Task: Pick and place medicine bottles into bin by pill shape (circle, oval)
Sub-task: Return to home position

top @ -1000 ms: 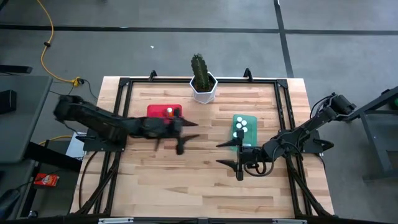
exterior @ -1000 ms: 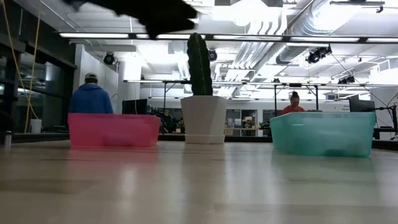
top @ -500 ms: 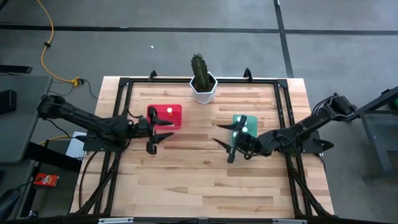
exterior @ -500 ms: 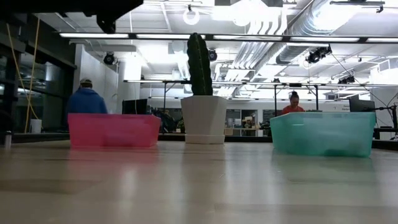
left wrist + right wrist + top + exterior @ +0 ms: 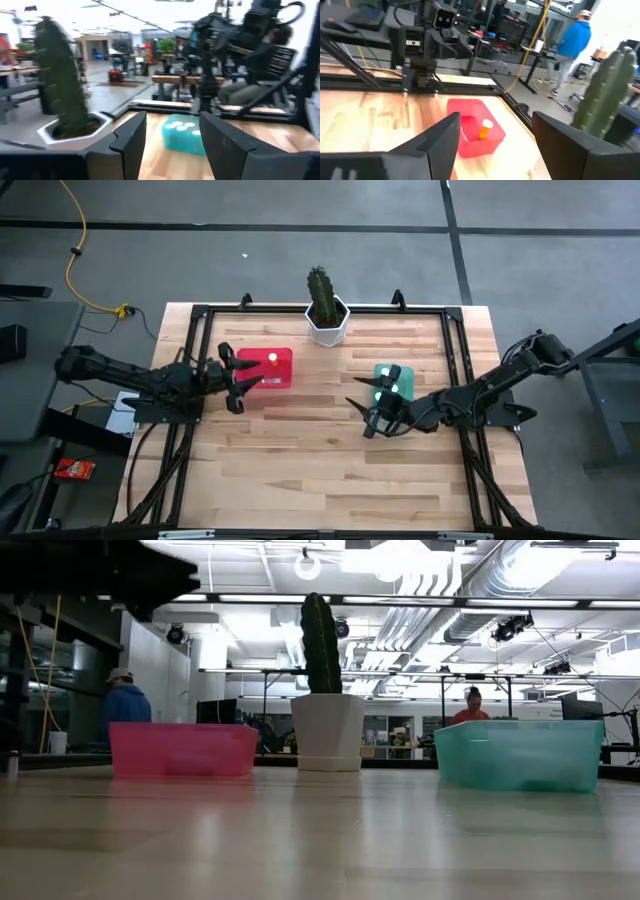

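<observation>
"That tabletop (image 5: 300, 470) is pale wood planks, smooth, with a soft sheen."
"And the bins?"
"Translucent plastic, both the red bin (image 5: 180, 750) and the green bin (image 5: 520, 755). The cactus pot (image 5: 328, 730) looks smooth, matt white."
"The medicine bottle (image 5: 485, 129) in the red one?"
"Orange plastic, white cap."

Grey floor (image 5: 300, 260), bright ceiling lights (image 5: 400, 602), distant desks (image 5: 480, 680).

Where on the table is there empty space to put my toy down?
Best: the wide bare strip of table along the edge opposite the cactus pot. Also the gap between the red bin and the green bin. Crowded: beside each bin, where the left gripper and right gripper hang.
</observation>
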